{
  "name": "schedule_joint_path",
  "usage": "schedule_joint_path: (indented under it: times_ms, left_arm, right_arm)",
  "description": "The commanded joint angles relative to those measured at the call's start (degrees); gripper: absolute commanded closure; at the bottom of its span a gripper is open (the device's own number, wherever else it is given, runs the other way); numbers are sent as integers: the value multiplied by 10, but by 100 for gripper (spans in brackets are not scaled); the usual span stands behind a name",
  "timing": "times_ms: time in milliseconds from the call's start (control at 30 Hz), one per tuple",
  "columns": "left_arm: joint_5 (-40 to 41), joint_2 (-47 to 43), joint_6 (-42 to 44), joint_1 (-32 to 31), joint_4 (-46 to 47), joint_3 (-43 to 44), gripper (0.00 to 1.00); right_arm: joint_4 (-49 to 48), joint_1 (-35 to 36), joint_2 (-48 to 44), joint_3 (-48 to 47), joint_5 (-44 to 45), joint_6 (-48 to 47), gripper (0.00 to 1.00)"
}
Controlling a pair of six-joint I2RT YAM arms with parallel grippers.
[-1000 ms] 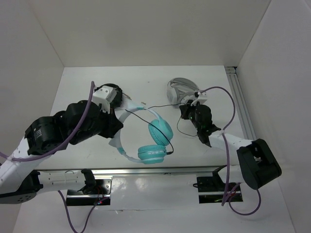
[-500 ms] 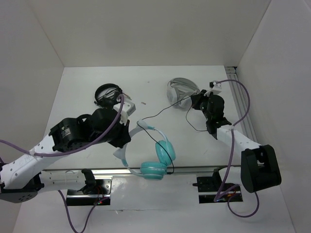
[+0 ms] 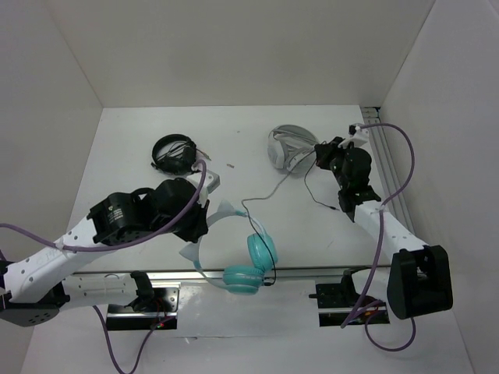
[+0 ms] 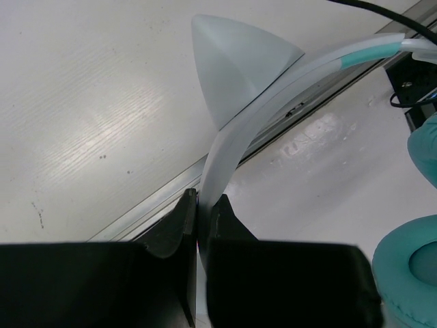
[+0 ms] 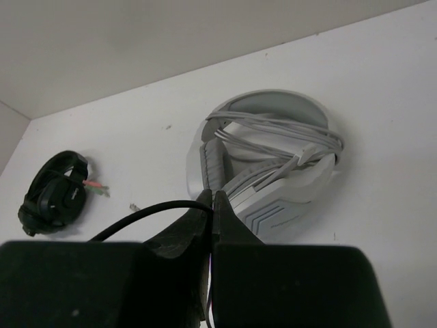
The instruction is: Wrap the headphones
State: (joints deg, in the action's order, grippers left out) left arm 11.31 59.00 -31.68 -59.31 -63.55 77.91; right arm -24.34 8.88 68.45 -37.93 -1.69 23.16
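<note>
The headphones, with teal ear cups (image 3: 261, 249) and a pale headband (image 3: 192, 255), hang lifted at the table's near edge; the lower cup (image 3: 242, 278) is past that edge. My left gripper (image 3: 207, 227) is shut on the headband (image 4: 232, 137), which runs up out of the jaws of the left gripper (image 4: 203, 205). A teal cup (image 4: 410, 273) shows at the lower right. The thin black cable (image 3: 273, 187) stretches from the cups up to my right gripper (image 3: 320, 152). In the right wrist view the right gripper (image 5: 212, 198) is shut on the cable (image 5: 136, 215).
All-black headphones (image 3: 173, 153) lie at the back left, also seen as black headphones (image 5: 54, 195). White and grey headphones (image 3: 290, 148) lie just beyond the right gripper, close to its tips (image 5: 273, 171). A metal rail (image 3: 386, 167) runs along the right side.
The left arm has drawn the headphones toward the near edge, so the cups now hang lower. The right gripper has moved back and to the right with the cable, pulling it straighter.
</note>
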Motion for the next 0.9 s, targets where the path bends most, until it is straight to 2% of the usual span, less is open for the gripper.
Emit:
schedule_joint_path:
  times_ms: [0,233,533,733,867]
  left_arm:
    - [23,-6,-21,2,3,2,100]
    - [28,-35,-31,2,9,-8,100]
    - [-15,-23,-21,2,53,-3,100]
    - [-7,-23,-62,2,112,-3,100]
    - [45,-39,-111,2,160,-9,100]
  right_arm:
    - [3,-7,-24,-27,17,10,100]
    - [9,-12,-18,-27,-21,15,100]
    - [2,-12,-8,-43,-56,22,100]
    - [-10,43,-2,-15,-58,16,100]
    - [-21,109,-11,7,-53,3,100]
